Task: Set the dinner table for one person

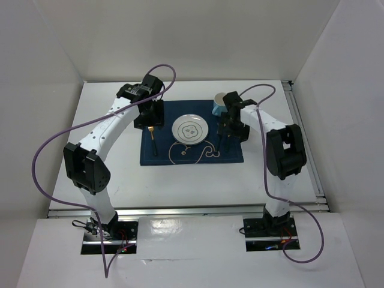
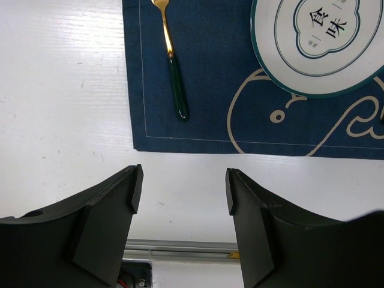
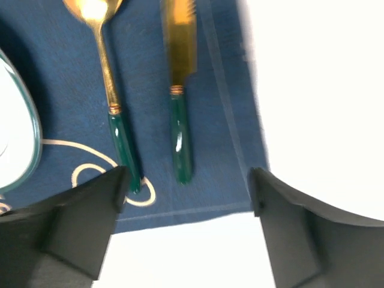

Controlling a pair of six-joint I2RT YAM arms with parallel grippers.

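The white dinner table (image 1: 180, 180) holds a navy whale-print placemat (image 1: 157, 156). On the placemat are a white plate (image 1: 191, 129), a fork (image 1: 155, 141) with a gold head and a green handle on its left, and a blue cup (image 1: 219, 108) at its far right corner. My left gripper (image 1: 150, 120) is open and empty above the fork's far end. The left wrist view shows the open gripper (image 2: 183, 189), the fork (image 2: 174, 66) and the plate (image 2: 324, 42). My right gripper (image 1: 230, 135) is open and empty over the placemat's right part. The right wrist view shows the open gripper (image 3: 189, 189), a spoon (image 3: 114, 108) and a knife (image 3: 180, 120) side by side.
White walls enclose the table on the left, back and right. Metal rails run along the front edge (image 1: 186, 210) and the right edge (image 1: 306, 144). Purple cables loop off both arms. The plate's rim (image 3: 24, 150) shows at the left of the right wrist view.
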